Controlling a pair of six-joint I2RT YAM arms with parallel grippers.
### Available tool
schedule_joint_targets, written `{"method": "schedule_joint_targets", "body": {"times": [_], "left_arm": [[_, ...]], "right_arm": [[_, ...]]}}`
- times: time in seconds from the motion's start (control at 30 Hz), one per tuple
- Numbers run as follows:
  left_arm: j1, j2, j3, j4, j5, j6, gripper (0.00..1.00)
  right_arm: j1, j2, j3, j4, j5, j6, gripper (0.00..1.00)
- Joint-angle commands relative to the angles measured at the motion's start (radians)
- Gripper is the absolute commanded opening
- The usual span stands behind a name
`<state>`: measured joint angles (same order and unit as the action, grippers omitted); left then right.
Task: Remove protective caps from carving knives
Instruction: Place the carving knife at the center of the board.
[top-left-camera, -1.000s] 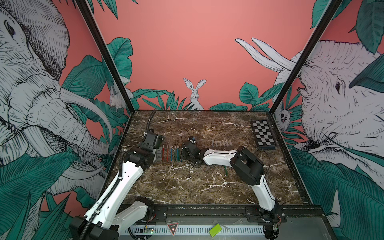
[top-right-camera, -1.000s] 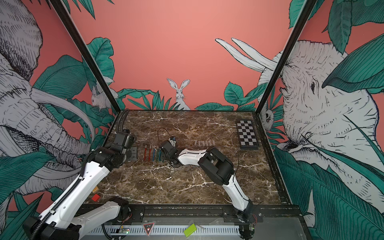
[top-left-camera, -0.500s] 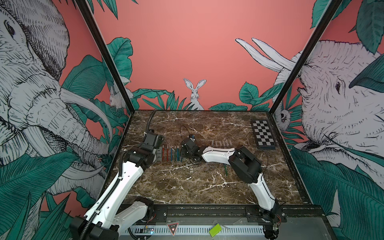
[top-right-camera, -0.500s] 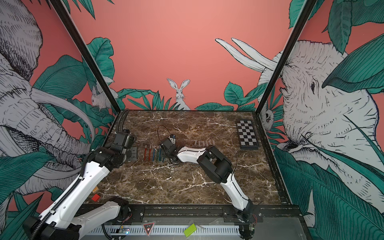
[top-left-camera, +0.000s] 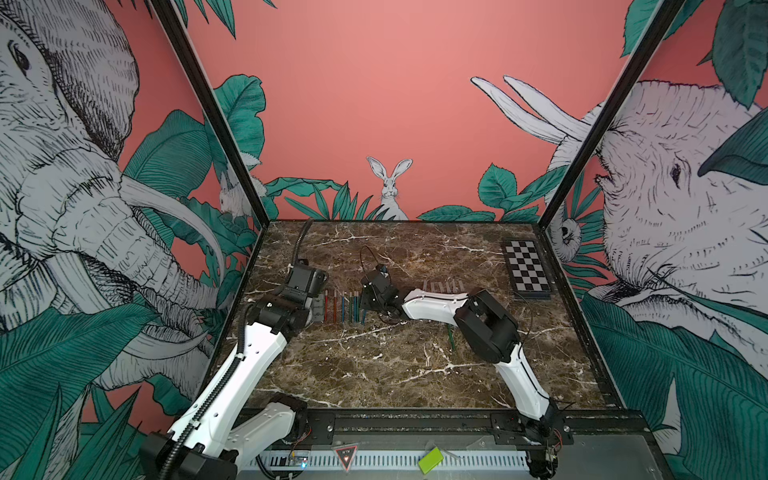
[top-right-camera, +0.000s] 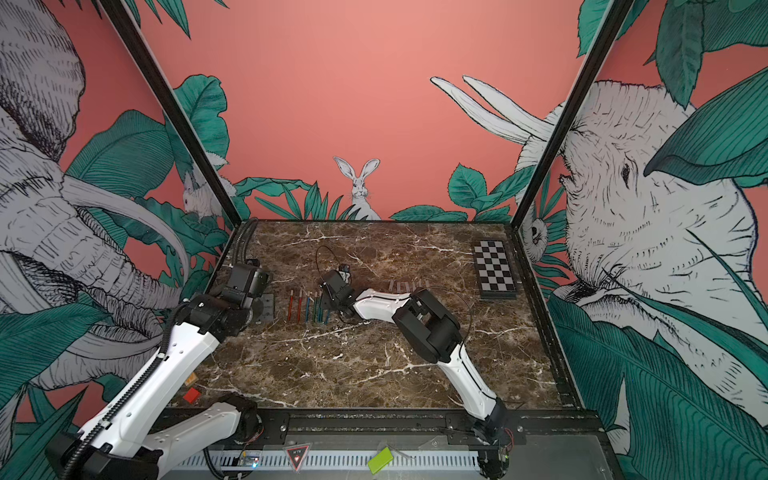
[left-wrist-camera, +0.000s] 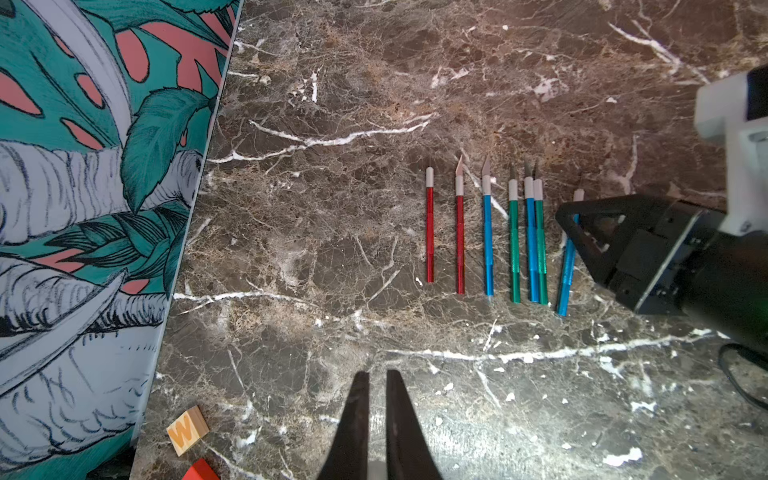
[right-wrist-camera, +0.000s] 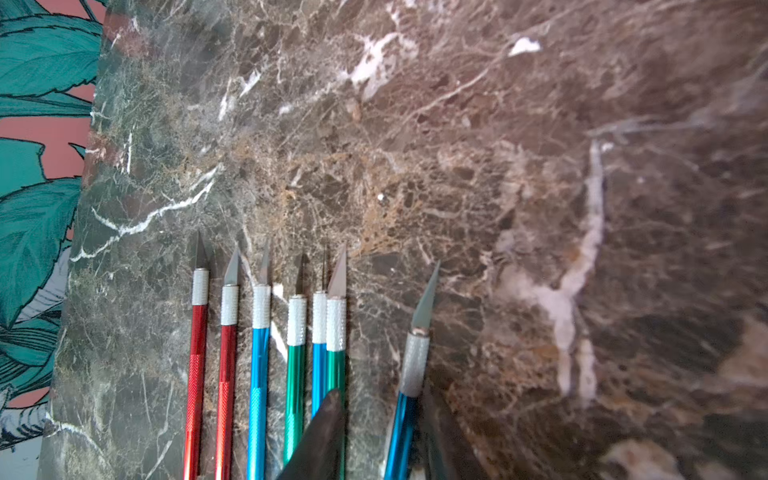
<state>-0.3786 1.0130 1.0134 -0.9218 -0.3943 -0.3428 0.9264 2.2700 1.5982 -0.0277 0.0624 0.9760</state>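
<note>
Roughly lined up, 7 knives (left-wrist-camera: 514, 245) lie on the marble worktop (left-wrist-camera: 332, 208) with blades bare: red, red, blue, green, blue, green, then a slanted blue knife (right-wrist-camera: 405, 411). The right fingers (right-wrist-camera: 322, 432) stand partly apart on either side of that slanted one, not pinching it. The left fingers (left-wrist-camera: 357, 419) are closed together and empty, just left of the row. Loose caps (top-left-camera: 442, 286) lie in a line behind the right arm (top-left-camera: 432, 305).
</note>
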Motion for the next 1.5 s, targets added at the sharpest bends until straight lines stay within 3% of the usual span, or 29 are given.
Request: {"method": "schedule_joint_targets", "body": {"times": [0.0,0.73,1.23,1.47], "left_arm": [[0.000,-0.012,-0.012,-0.009,-0.011,0.005,0.00],[0.000,-0.010,-0.010,-0.011,-0.012,0.004,0.00],[0.000,-0.009,-0.013,-0.011,-0.016,0.002,0.00],[0.000,-0.007,-0.012,-0.010,-0.016,0.002,0.00]], "right_arm": [[-0.005,0.042,-0.007,-0.063,-0.020,-0.016,0.33],[-0.020,0.036,0.052,-0.106,-0.041,-0.079,0.38],[-0.021,0.094,0.132,-0.124,-0.131,-0.096,0.41],[-0.031,0.015,0.071,-0.119,-0.077,-0.106,0.42]]}}
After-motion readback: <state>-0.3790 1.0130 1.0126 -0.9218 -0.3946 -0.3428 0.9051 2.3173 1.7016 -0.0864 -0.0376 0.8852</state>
